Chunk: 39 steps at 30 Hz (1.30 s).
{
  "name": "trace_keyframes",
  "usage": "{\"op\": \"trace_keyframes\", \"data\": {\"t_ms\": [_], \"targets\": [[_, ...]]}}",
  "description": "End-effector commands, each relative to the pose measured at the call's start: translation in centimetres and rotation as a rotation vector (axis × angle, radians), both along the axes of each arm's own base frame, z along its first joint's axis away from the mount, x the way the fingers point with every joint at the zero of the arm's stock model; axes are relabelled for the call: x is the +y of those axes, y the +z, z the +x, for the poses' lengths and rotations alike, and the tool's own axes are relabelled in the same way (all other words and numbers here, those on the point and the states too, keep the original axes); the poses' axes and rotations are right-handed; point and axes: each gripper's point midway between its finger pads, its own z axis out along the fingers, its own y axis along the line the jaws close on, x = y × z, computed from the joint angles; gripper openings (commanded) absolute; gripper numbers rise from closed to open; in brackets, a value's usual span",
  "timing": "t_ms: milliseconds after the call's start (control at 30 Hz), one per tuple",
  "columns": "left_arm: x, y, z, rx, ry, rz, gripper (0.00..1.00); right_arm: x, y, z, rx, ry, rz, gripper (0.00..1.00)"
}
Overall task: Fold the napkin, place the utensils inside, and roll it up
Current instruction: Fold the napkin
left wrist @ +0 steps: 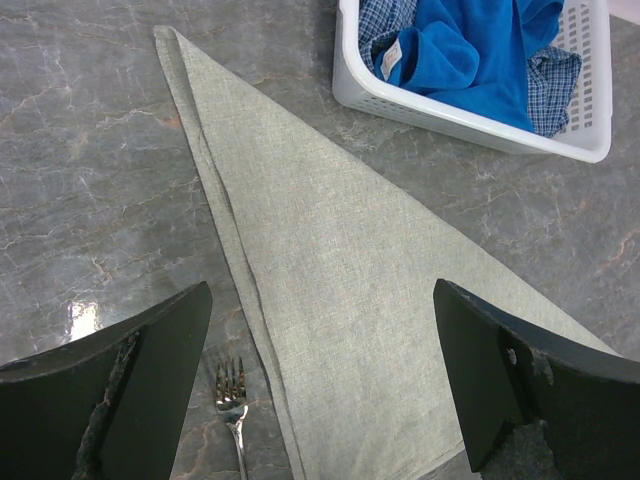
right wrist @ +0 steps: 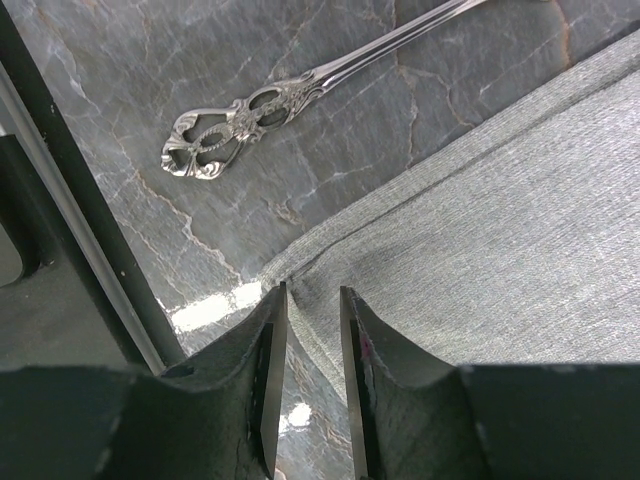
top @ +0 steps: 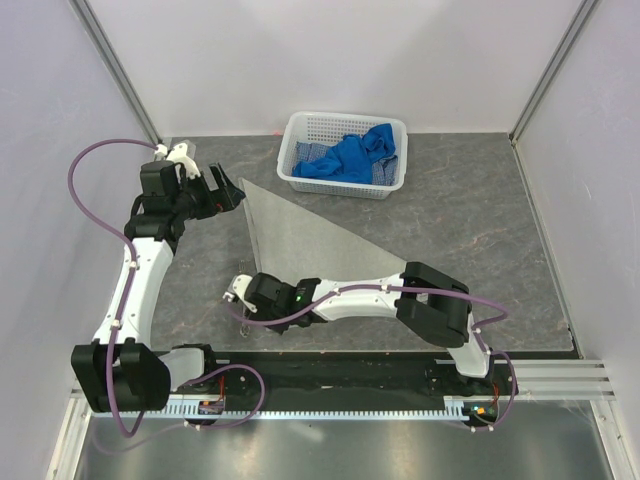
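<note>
The left jaws hang released, spread wide with nothing between them, above the 11 o'clock corner of the napkin [top: 300, 240]. In the left wrist view the cloth shows between the two dark fingers [left wrist: 150, 370].

The fork [left wrist: 232, 395] lies flat on the grey marbled worktop [top: 480, 230], just beside the napkin's left edge near its 7 o'clock corner and not touching the cloth. Seen from the left wrist, its tines point to 12 o'clock. The right wrist view shows its ornate handle end at 10 o'clock of the jaws.

The napkin lies flat, folded into a triangle. Its corners point to 11, 4 and 7 o'clock, and a doubled hem runs along the left side.

The right jaws sit low at that 7 o'clock corner, with only a slim gap between the fingers [right wrist: 385, 370]. The hem runs toward that gap, but I cannot tell whether the cloth is pinched.

At 1 o'clock from the napkin stands a white basket [top: 340, 186] holding blue cloths [top: 350, 158] and a checked one [left wrist: 555, 90].
</note>
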Motion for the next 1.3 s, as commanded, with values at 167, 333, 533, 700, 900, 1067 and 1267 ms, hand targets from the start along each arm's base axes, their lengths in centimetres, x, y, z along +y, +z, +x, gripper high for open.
{"op": "trace_keyframes", "data": {"t_ms": [167,333,533,700,900,1067,1267], "targets": [[-0.2,0.3,0.1,-0.017,-0.025,-0.003,1.00,0.9,0.3,1.0,0.000,-0.023,0.023,0.31],[-0.2,0.2,0.2,-0.016,-0.027,-0.002,1.00,1.0,0.2,0.9,0.010,-0.020,0.026,0.26],[-0.2,0.3,0.2,-0.019,-0.026,-0.003,1.00,1.2,1.1,0.7,0.015,-0.011,0.047,0.04],[-0.2,0.3,0.2,-0.017,-0.026,-0.003,1.00,1.3,2.4,0.7,0.014,-0.009,0.074,0.00],[-0.2,0.3,0.2,-0.018,-0.023,-0.002,1.00,1.6,3.7,0.4,0.022,-0.005,0.106,0.00],[-0.2,0.3,0.2,-0.016,-0.024,-0.004,1.00,1.5,4.7,0.1,0.022,-0.012,0.127,0.00],[-0.2,0.2,0.2,-0.015,-0.024,-0.004,1.00,1.7,4.8,-0.1,0.032,-0.011,0.135,0.00]]}}
